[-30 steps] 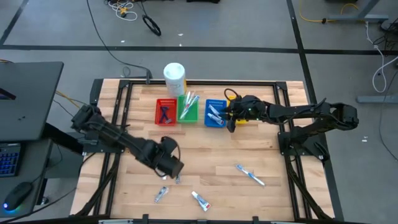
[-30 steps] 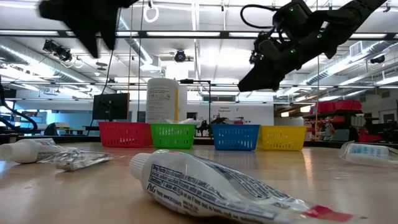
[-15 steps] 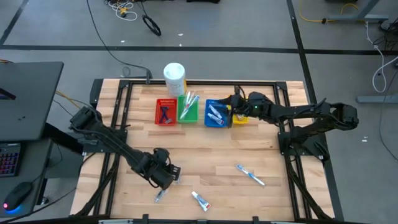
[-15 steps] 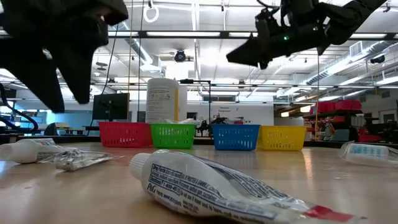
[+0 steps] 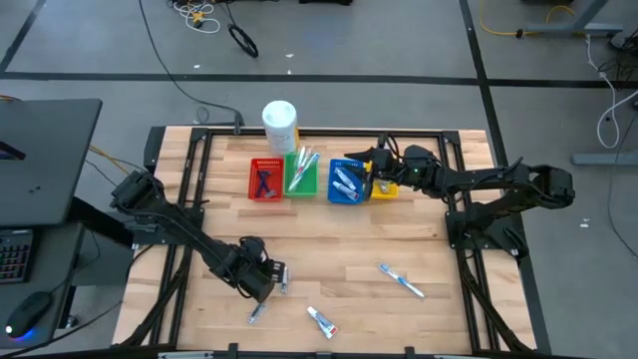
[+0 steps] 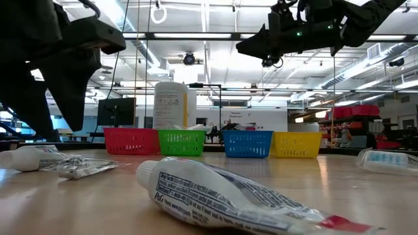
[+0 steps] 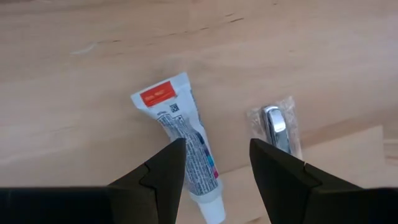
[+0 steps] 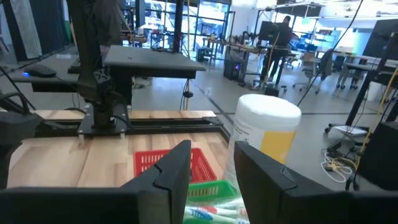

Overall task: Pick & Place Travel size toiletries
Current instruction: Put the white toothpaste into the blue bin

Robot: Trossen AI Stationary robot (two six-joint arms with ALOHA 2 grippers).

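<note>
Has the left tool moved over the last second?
Yes. In the high view the left tool has slid toward the table's front-left, away from the red bin, now open beside the silvery packet.

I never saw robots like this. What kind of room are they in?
Probably a robotics lab or workshop: two dark robot arms work at a wooden table, with desks and computer monitors behind, and a high ceiling with strip lights.
</note>
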